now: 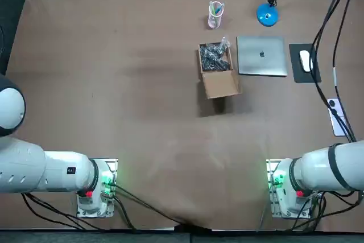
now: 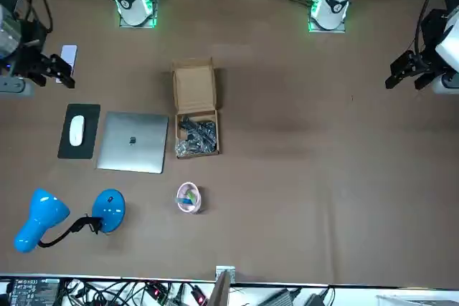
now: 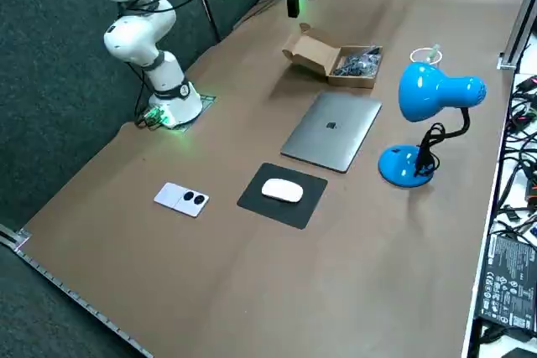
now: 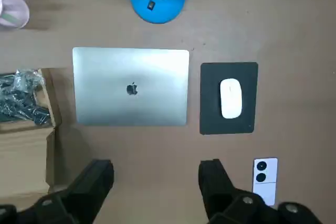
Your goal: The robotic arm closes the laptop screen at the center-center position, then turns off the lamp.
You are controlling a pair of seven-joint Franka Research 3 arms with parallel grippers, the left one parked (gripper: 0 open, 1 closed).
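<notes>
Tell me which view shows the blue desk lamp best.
Right side view: the blue desk lamp shows whole, with base, neck and head. The front view sees it from above; the top and wrist views show little beyond its base. The right gripper hovers open near the laptop.

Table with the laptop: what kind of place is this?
Likely a robot lab staged as a desk: closed laptop, blue lamp, mouse, with the open right gripper hovering above them.

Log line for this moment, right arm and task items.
silver laptop: lid closed flat | blue desk lamp: untouched | right gripper: open, empty, raised above table beside laptop
</notes>
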